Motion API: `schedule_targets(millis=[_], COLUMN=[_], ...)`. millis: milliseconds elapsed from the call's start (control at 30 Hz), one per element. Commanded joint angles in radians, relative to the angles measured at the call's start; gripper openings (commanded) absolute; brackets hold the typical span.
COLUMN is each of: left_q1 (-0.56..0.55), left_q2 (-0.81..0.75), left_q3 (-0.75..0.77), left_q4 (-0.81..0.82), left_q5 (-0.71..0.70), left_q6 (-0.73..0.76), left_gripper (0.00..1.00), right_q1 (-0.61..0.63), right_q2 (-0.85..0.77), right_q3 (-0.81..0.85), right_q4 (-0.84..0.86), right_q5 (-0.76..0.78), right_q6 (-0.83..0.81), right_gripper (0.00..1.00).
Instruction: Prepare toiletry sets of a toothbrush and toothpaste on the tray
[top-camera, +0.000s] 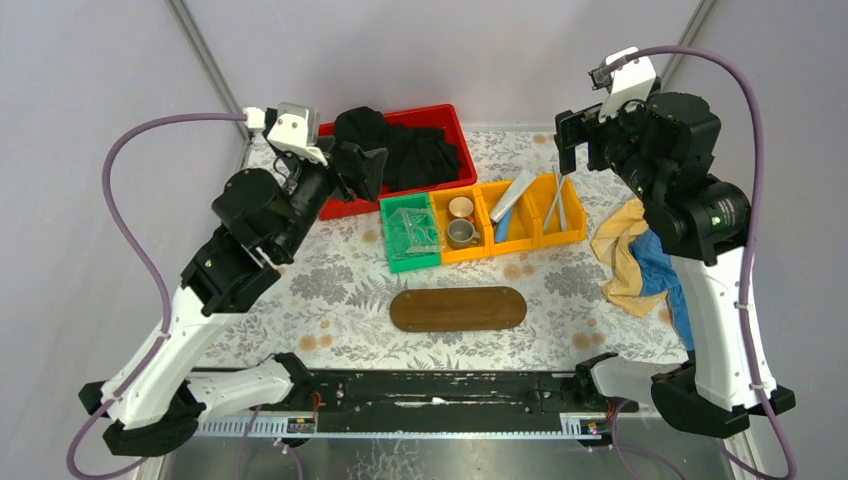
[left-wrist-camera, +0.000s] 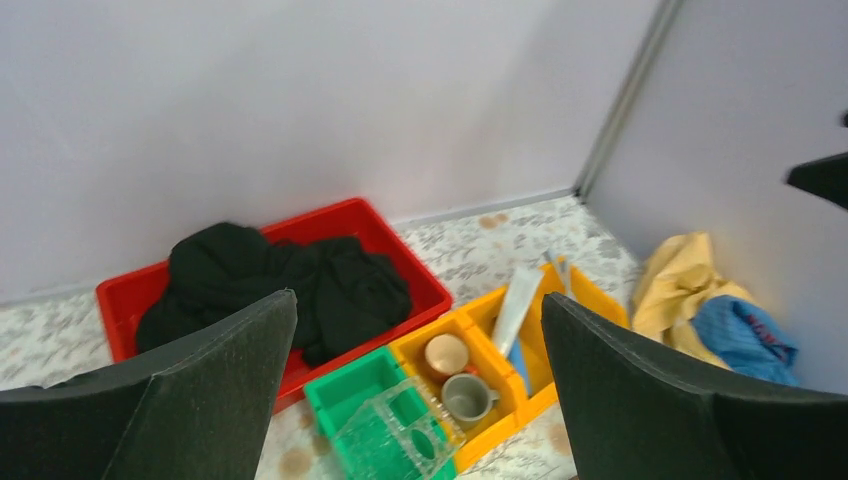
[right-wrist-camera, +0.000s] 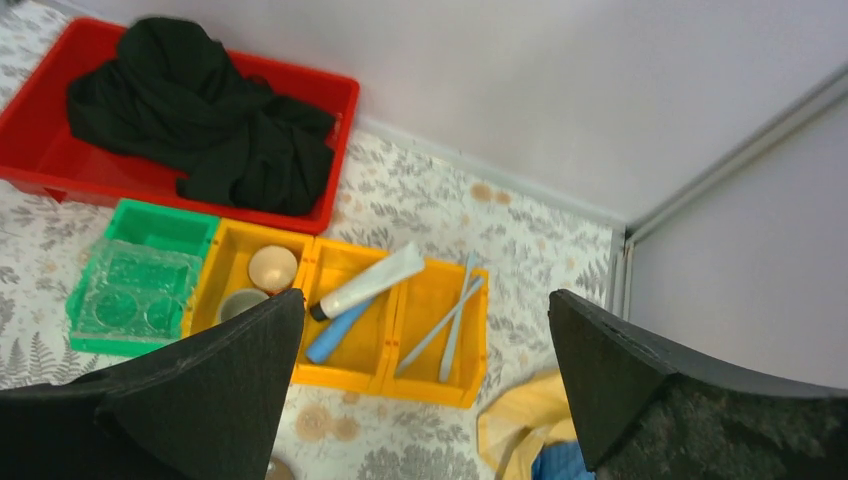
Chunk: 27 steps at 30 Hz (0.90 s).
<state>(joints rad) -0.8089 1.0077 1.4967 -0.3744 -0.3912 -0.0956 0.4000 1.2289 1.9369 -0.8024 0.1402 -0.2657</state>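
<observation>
The dark-brown oval tray (top-camera: 458, 309) lies bare at the table's front middle. Two thin pale toothbrushes (top-camera: 556, 205) (right-wrist-camera: 450, 318) lie crossed in the rightmost yellow bin. In the yellow bin beside it lie the toothpaste tubes: a silvery-white one (top-camera: 513, 192) (right-wrist-camera: 370, 281) (left-wrist-camera: 517, 300) resting over a blue one (top-camera: 503, 225) (right-wrist-camera: 335, 335). My left gripper (top-camera: 360, 170) (left-wrist-camera: 415, 298) hovers open over the red bin, nothing between its fingers. My right gripper (top-camera: 572, 150) (right-wrist-camera: 425, 295) hangs open high above the yellow bins, also empty.
A red bin (top-camera: 335, 208) at the back holds black cloth (top-camera: 400, 145). A green bin (top-camera: 392, 262) carries a clear ribbed plastic box (top-camera: 414, 230). The left yellow bin holds two cups (top-camera: 461, 222). Yellow and blue cloths (top-camera: 635, 262) lie bunched by the right arm.
</observation>
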Motion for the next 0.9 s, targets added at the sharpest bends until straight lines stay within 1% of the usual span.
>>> schedule_targets(millis=[0, 200, 433, 533, 667, 867], left_q1=[0.13, 0.323, 0.491, 0.533, 0.567, 0.591], left_q2=[-0.006, -0.025, -0.044, -0.064, -0.116, -0.211], left_q3=[-0.066, -0.185, -0.336, -0.4, -0.487, -0.578], left_q4=[-0.039, -0.052, -0.025, -0.003, 0.025, 0.003], left_q5=[0.105, 0.262, 0.527, 0.627, 0.733, 0.831], left_q6=[-0.071, -0.167, -0.313, -0.375, -0.437, -0.436], left_gripper=[1.0, 1.0, 1.0, 1.0, 1.0, 1.0], right_q1=[-0.098, -0.244, -0.367, -0.398, -0.427, -0.506], right_q2=[0.002, -0.012, -0.026, -0.028, -0.042, -0.088], right_q3=[-0.074, -0.217, -0.376, -0.419, -0.467, -0.578], right_q4=[0.034, 0.059, 0.02, -0.009, -0.031, -0.018], right_q5=[-0.084, -0.213, -0.568, -0.701, -0.788, -0.911], right_q6=[0.083, 0.124, 0.015, -0.019, -0.061, -0.062], right_gripper=[0.99, 0.99, 0.99, 0.99, 0.99, 0.99])
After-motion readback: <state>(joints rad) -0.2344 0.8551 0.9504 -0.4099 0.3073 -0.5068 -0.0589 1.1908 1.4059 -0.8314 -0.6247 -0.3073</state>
